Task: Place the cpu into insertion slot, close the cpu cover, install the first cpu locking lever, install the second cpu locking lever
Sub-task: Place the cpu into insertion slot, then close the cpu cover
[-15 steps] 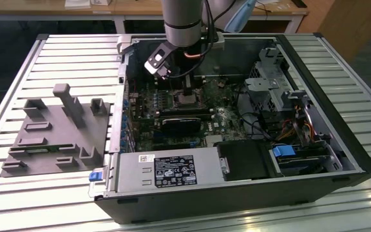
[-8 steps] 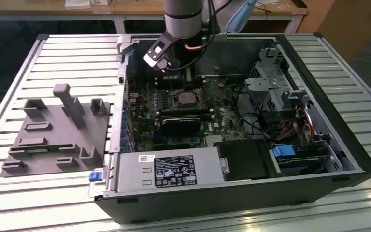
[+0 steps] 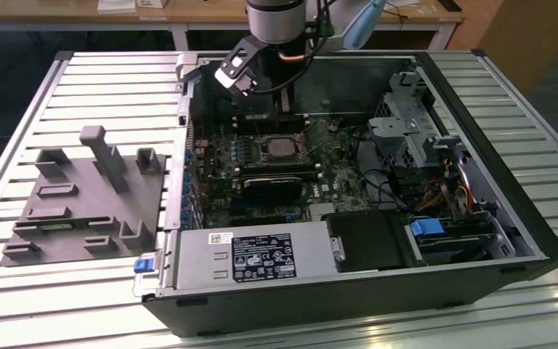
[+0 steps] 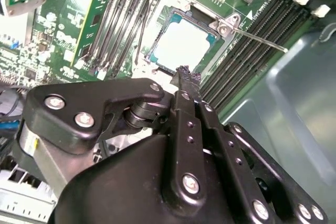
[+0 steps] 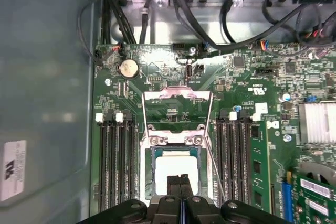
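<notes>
The open computer case (image 3: pixel 357 302) holds the green board (image 3: pixel 347 182). On it the chip (image 3: pixel 281 147) sits flat in its socket (image 5: pixel 151 153), just below the pincer (image 5: pixel 179 178), whose fingers are pressed together with nothing held. Farther on, the cover (image 5: pixel 177 96) lies folded back, open. A thin lever (image 4: pixel 260 39) juts free beside the socket.

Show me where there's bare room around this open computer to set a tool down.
Free: the slatted table on the exterior view's right of the computer case, and its far corner behind the grey fixture. Crowded: the motherboard around the cpu, where the claw hovers, and the cabled drive bay.
</notes>
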You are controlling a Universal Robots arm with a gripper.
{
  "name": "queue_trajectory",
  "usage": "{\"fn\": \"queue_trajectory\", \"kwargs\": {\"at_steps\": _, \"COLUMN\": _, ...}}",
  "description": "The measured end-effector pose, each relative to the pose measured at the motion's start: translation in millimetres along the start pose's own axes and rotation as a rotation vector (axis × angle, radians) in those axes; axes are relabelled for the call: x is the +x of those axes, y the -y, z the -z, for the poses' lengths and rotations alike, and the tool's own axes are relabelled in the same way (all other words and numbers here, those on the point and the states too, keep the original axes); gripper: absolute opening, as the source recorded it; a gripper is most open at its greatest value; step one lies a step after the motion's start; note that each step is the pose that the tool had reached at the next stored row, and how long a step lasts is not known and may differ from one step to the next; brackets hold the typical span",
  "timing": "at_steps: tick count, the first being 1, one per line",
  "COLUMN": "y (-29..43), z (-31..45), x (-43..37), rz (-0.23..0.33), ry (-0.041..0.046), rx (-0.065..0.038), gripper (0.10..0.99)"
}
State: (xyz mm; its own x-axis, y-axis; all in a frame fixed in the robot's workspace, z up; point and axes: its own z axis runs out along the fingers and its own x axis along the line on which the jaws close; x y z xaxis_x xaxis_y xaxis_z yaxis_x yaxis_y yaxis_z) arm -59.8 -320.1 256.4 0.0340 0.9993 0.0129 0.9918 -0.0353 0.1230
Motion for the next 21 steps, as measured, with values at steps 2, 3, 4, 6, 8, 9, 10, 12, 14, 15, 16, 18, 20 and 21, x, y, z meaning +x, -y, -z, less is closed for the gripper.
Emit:
{"fn": "queue_trajectory", "kwargs": {"at_steps": 2, "y": -0.4, "z": 3.2, "x": 0.1, "rz": 0.000, "ry": -0.0001, "rx": -0.001, "gripper": 0.102}}
{"fn": "queue_trajectory", "kwargs": {"at_steps": 3, "y": -0.6, "z": 4.4, "x": 0.1, "rz": 0.000, "ry": 0.0000, "rx": -0.001, "gripper": 0.102}}
{"fn": "queue_trajectory", "kwargs": {"at_steps": 4, "y": -0.7, "z": 5.3, "x": 0.1, "rz": 0.000, "ry": 0.0000, "rx": -0.001, "gripper": 0.102}}
{"fn": "queue_trajectory", "kwargs": {"at_steps": 6, "y": -0.7, "z": 5.6, "x": 0.1, "rz": 0.000, "ry": 0.0000, "rx": -0.002, "gripper": 0.102}}
{"fn": "queue_trajectory", "kwargs": {"at_steps": 8, "y": -0.7, "z": 5.6, "x": 0.1, "rz": 0.000, "ry": -0.0001, "rx": -0.002, "gripper": 0.102}}
{"fn": "queue_trajectory", "kwargs": {"at_steps": 9, "y": -0.7, "z": 5.6, "x": 0.1, "rz": 0.000, "ry": -0.0001, "rx": -0.002, "gripper": 0.102}}
{"fn": "queue_trajectory", "kwargs": {"at_steps": 10, "y": -0.7, "z": 5.6, "x": 0.1, "rz": 0.000, "ry": 0.0000, "rx": -0.002, "gripper": 0.102}}
{"fn": "queue_trajectory", "kwargs": {"at_steps": 12, "y": -0.7, "z": 5.6, "x": 0.1, "rz": 0.000, "ry": 0.0000, "rx": -0.002, "gripper": 0.102}}
{"fn": "queue_trajectory", "kwargs": {"at_steps": 14, "y": -0.7, "z": 5.6, "x": 0.1, "rz": 0.000, "ry": 0.0000, "rx": -0.002, "gripper": 0.102}}
{"fn": "queue_trajectory", "kwargs": {"at_steps": 15, "y": -0.7, "z": 5.6, "x": 0.1, "rz": 0.000, "ry": 0.0000, "rx": -0.002, "gripper": 0.102}}
{"fn": "queue_trajectory", "kwargs": {"at_steps": 16, "y": -0.7, "z": 5.6, "x": 0.1, "rz": 0.000, "ry": -0.0001, "rx": -0.002, "gripper": 0.102}}
{"fn": "queue_trajectory", "kwargs": {"at_steps": 18, "y": -1.0, "z": 5.5, "x": 0.1, "rz": 0.000, "ry": -0.0001, "rx": -0.002, "gripper": 0.102}}
{"fn": "queue_trajectory", "kwargs": {"at_steps": 20, "y": -3.7, "z": 5.2, "x": 0.2, "rz": 0.000, "ry": 0.0001, "rx": -0.001, "gripper": 0.102}}
{"fn": "queue_trajectory", "kwargs": {"at_steps": 21, "y": -5.5, "z": 5.0, "x": 0.3, "rz": 0.000, "ry": 0.0001, "rx": 0.000, "gripper": 0.102}}
